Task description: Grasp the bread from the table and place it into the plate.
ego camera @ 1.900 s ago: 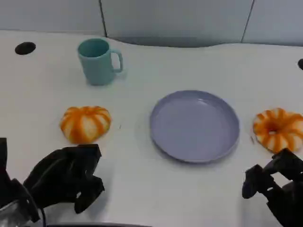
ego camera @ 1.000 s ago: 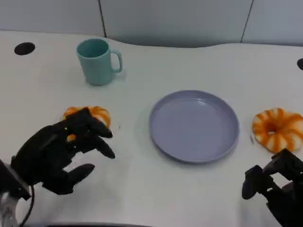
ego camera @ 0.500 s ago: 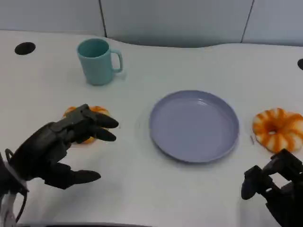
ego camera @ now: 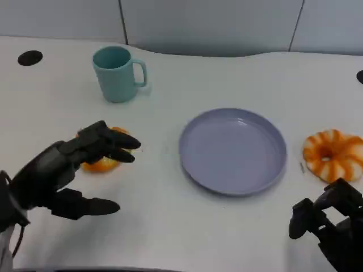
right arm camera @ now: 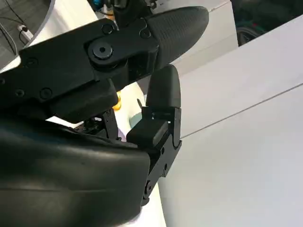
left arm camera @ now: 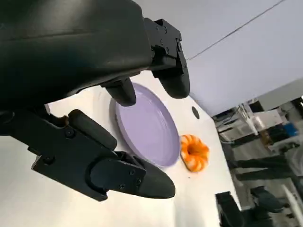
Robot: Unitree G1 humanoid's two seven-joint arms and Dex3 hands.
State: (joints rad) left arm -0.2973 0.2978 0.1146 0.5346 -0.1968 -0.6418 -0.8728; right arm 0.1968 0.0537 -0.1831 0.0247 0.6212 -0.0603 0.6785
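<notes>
While our left hand [ego camera: 62,170] spreads released fingers [ego camera: 116,148] over the bread [ego camera: 105,161], our right hand [ego camera: 329,224] rests clenched.

Plate [ego camera: 233,151] sitting mid-surface [ego camera: 170,226], nothing lying in it. Mug [ego camera: 116,73] standing behind and left of plate, well apart. One bread [ego camera: 105,163] lying left of plate, in front of mug, partly hidden under left hand [ego camera: 59,173]. Second bread [ego camera: 333,154] lying just right of plate. Right hand [ego camera: 332,226] hovering in front of second bread, near surface edge.
</notes>
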